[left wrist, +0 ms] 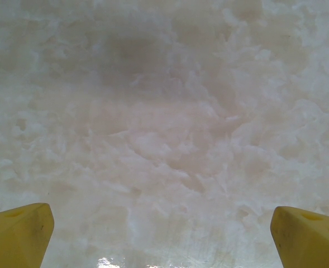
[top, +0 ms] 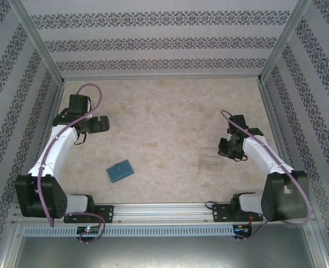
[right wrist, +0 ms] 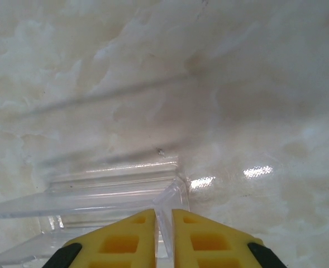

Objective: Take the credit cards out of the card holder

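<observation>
Right of the closed card holder, the right gripper pinched a wall of the clear box while the left gripper gaped idle, so moving the box looked next.

A robotics lab test cell: a left arm and a right arm bolted to an aluminium rail at the edge of a marble-look desk, enclosed by aluminium posts and patterned wallpaper panels
</observation>
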